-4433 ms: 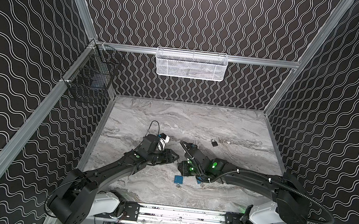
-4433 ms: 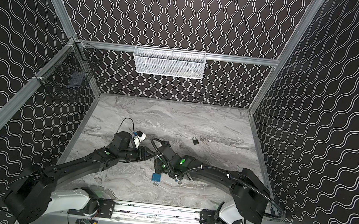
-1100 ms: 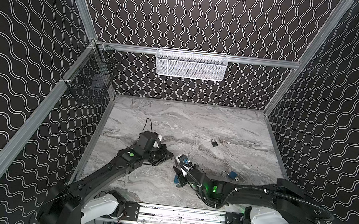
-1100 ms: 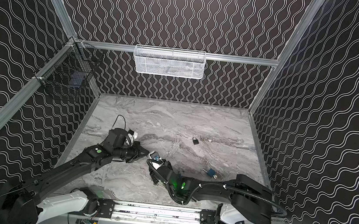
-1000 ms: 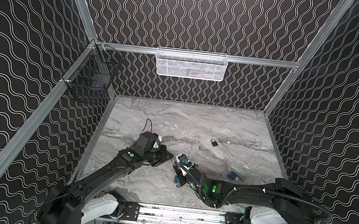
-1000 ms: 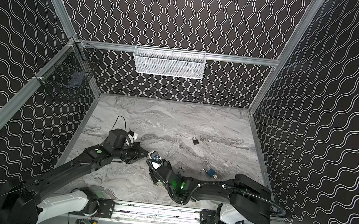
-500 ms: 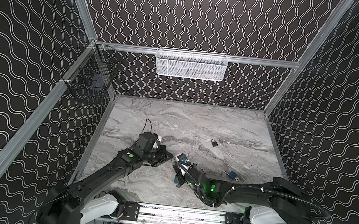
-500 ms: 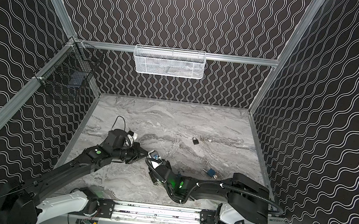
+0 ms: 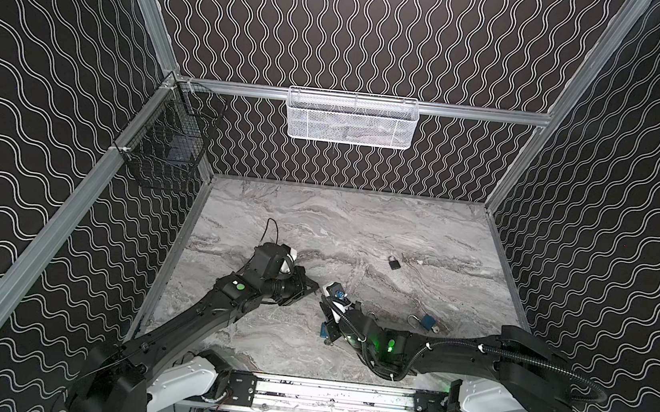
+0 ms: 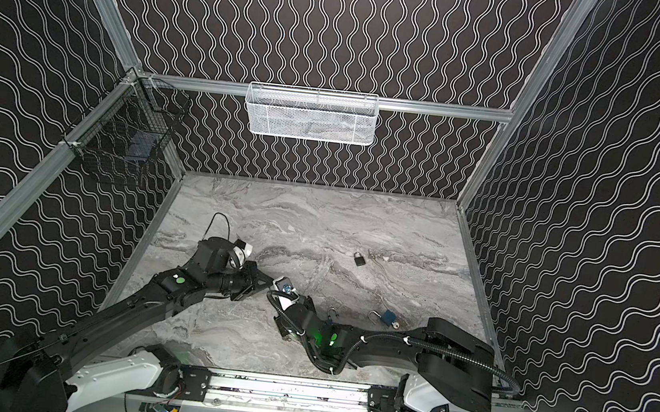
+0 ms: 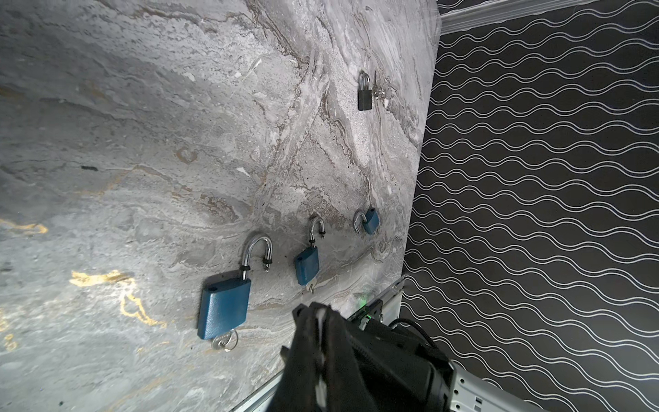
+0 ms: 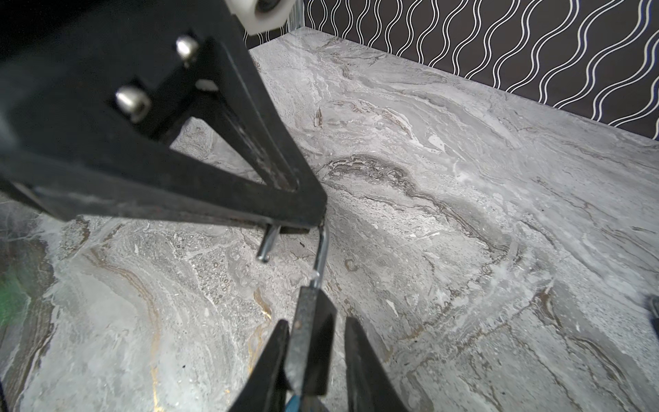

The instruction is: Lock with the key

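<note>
1 padlock (image 12: pixel 310 339) | shackle (image 12: pixel 322 249) bend hidden behind left gripper (image 12: pixel 306 214) | body cropped

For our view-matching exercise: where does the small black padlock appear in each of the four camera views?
In a top view: black padlock lies right of centre, mid-table.
In a top view: black padlock likewise right of centre.
Left wrist: black padlock far from the camera, near the patterned wall.
Right wrist: partly in view, cut off at the right edge.
Shared landmark: marble tabletop, in all four.
</note>
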Controlling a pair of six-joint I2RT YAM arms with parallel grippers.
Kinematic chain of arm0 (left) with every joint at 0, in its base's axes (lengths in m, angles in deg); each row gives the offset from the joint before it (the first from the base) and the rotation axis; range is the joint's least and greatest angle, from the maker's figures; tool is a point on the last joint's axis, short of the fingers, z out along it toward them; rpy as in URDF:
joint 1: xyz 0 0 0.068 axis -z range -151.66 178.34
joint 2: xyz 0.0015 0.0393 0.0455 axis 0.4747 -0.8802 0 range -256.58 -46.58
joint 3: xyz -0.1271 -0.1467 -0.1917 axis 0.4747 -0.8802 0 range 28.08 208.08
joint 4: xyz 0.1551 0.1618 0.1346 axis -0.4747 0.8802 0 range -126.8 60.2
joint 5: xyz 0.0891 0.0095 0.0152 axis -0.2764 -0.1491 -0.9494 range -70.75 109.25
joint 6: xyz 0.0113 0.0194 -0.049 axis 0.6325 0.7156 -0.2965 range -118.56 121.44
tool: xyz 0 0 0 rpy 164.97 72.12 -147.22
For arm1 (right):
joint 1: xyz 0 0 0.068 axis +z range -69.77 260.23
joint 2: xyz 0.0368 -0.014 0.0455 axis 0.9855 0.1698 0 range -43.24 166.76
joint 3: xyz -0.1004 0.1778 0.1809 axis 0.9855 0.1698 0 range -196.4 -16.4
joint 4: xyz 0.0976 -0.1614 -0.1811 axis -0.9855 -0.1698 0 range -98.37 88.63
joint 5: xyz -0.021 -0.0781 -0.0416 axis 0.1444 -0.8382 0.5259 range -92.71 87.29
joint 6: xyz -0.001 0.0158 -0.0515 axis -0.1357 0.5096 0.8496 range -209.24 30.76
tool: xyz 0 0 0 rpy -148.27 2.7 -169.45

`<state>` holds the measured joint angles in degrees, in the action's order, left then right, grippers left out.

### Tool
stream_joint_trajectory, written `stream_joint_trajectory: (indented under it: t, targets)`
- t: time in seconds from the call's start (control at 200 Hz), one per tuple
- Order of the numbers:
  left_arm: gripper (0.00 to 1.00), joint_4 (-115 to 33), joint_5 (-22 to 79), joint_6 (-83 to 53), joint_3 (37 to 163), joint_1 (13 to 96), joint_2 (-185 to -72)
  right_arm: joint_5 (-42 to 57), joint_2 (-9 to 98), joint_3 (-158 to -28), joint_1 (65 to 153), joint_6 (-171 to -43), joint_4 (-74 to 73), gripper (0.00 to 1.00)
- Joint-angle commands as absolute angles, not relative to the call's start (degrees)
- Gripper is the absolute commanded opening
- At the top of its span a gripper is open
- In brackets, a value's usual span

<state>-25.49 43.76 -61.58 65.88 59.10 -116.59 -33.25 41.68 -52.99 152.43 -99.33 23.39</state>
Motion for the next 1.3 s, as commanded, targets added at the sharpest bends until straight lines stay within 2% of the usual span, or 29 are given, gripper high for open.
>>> stream_joint_trajectory:
  t: [0.0, 0.491, 0.961, 1.296]
  targets:
    - [0.0, -28.14, 44.8, -62.27, 65.7, 59.08, -116.65, -33.66, 41.41, -52.97, 152.22, -100.23, 24.34, 0.25]
    - [0.0, -31.3, 46.59, -61.7, 64.33, 58.96, -117.88, -26.62, 37.45, -53.28, 150.52, -101.19, 23.73, 0.05]
    - [0.0, -33.36, 48.07, -63.02, 63.87, 57.75, -118.11, -23.63, 40.37, -55.46, 150.08, -103.84, 18.32, 0.28]
    - [0.0, -32.88, 48.36, -62.9, 63.43, 56.97, -117.2, -22.7, 41.12, -56.12, 149.79, -103.99, 17.71, 0.31]
